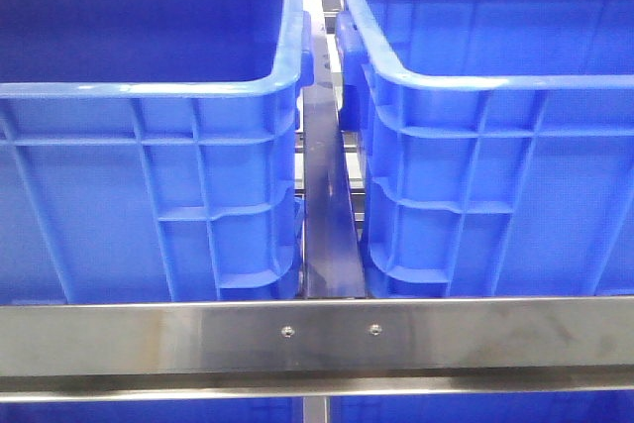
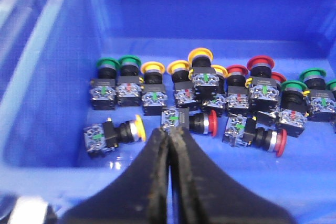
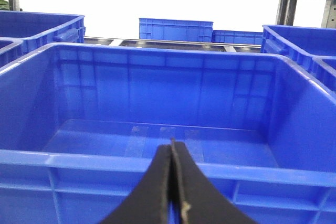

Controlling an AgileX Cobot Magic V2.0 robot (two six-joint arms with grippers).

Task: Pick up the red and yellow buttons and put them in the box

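Note:
In the left wrist view, several push buttons with red, yellow and green caps lie on the floor of a blue crate (image 2: 63,51). A yellow button (image 2: 113,134) lies on its side at the near left. A red button (image 2: 193,120) lies just beyond my left gripper (image 2: 169,132), which is shut and empty above them. Another red button (image 2: 257,136) lies to its side. My right gripper (image 3: 171,145) is shut and empty, held in front of the near rim of an empty blue crate (image 3: 168,163). Neither gripper shows in the front view.
The front view shows two large blue crates, one on the left (image 1: 149,146) and one on the right (image 1: 495,146), on a metal rack with a steel crossbar (image 1: 317,339) in front. More blue crates (image 3: 176,29) stand behind in the right wrist view.

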